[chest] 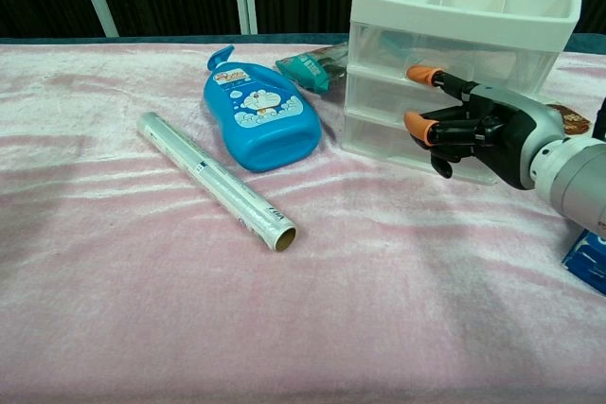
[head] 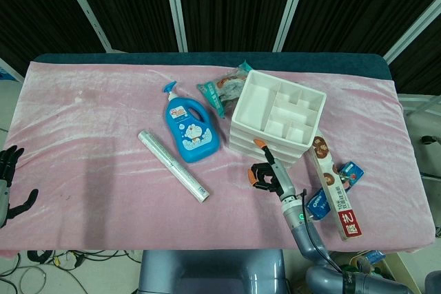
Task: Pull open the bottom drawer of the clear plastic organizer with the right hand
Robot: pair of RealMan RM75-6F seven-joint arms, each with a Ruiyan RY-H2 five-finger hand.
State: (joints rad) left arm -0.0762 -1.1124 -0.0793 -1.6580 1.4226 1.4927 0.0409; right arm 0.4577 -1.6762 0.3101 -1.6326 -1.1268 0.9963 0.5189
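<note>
The clear plastic organizer (chest: 379, 54) stands at the back right of the pink cloth, its white divided top tray (head: 242, 98) open to view and three drawers stacked beneath. The bottom drawer (chest: 379, 137) looks closed. My right hand (chest: 473, 130) hovers just in front of the drawer fronts, most fingers curled in and holding nothing, with one orange-tipped finger (chest: 423, 74) stretched toward the middle drawer. From the head view the right hand (head: 270, 175) sits just before the organizer's near corner. My left hand (head: 10, 177) hovers at the table's far left edge, fingers spread.
A blue lotion bottle (head: 191, 129) lies left of the organizer, with a silver foil roll (head: 173, 165) in front of it. A snack packet (head: 224, 89) lies behind the bottle. A long patterned box (head: 332, 187) and small blue packets (head: 348, 173) lie right of my right hand.
</note>
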